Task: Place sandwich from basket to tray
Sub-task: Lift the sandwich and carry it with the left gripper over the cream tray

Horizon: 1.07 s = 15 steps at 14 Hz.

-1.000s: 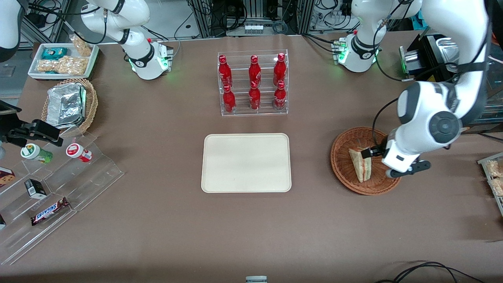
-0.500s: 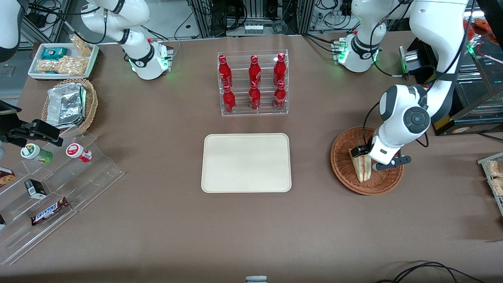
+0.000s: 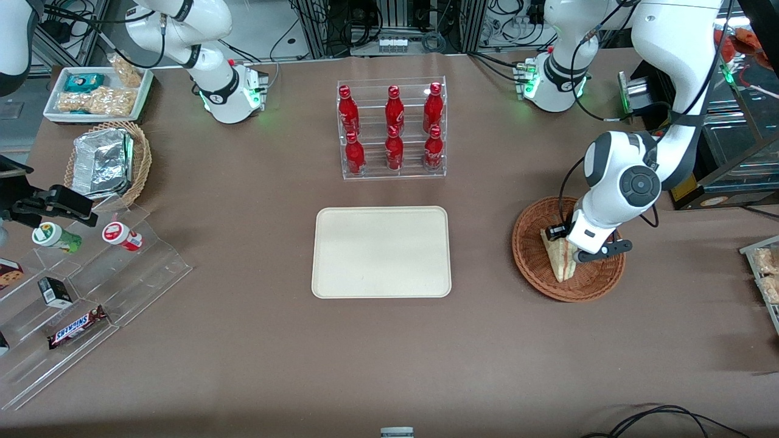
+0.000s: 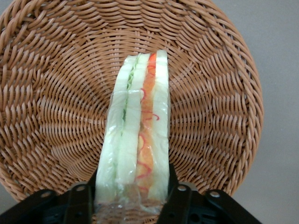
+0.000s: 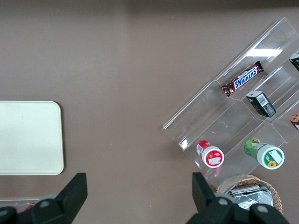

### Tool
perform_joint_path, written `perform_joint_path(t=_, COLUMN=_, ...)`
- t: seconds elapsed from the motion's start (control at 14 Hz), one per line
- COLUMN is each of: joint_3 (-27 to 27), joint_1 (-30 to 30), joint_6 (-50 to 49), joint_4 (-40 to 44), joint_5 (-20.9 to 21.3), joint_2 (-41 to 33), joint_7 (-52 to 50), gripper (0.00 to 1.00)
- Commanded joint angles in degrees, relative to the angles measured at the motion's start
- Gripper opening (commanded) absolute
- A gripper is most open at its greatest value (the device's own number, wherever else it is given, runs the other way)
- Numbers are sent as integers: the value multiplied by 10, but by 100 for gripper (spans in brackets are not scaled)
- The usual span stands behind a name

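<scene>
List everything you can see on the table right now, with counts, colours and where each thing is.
sandwich: one, white with orange and green filling, in the basket, between the fingers
basket: one, reddish-brown wicker, toward the working arm's end
tray: one, cream, mid-table, bare
bottles: six, red, in a clear rack farther from the front camera than the tray
foil packet: one, silver, in a tan basket toward the parked arm's end
Snickers bar: one, brown, on the clear stepped stand
gripper: one, black, fingers either side of the sandwich
</scene>
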Motion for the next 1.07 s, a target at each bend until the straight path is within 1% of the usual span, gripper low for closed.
perform_joint_path(t=0.0, joint_3=3, joint_1=-8, joint_6=-13, joint_4=33, joint_5=0, joint_2=6, joint_7=-38, gripper=4)
perform_joint_path(t=0.14, joint_3=3, joint_1=-18, joint_6=-78, joint_4=80, joint_5=1, joint_2=7, joint_7=-42, gripper=3)
perform_joint_path(t=0.29, joint_3=2, joint_1=-28, joint_6=-116, joint_4=116, joint_5=1, joint_2=5, joint_7=-65, gripper=4)
perform_joint_path(t=0.43, joint_3=3, joint_1=-76, joint_6=-119, joint_4=136, joint_5=4, joint_2=10, joint_7=-134, gripper=4)
perform_joint_path(t=0.64, joint_3=4, joint_1=-162, joint_6=-120, joint_4=202, joint_5=11, joint_2=58, joint_7=-245, gripper=5)
perform_joint_path(t=0.86, joint_3=4, joint_1=-257, joint_6=-121, joint_4=286, joint_5=23, joint_2=122, joint_7=-263, gripper=6)
perform_joint_path(t=1.0, joint_3=4, joint_1=-311, joint_6=-121, joint_4=359, joint_5=16, joint_2=177, joint_7=-288, gripper=7)
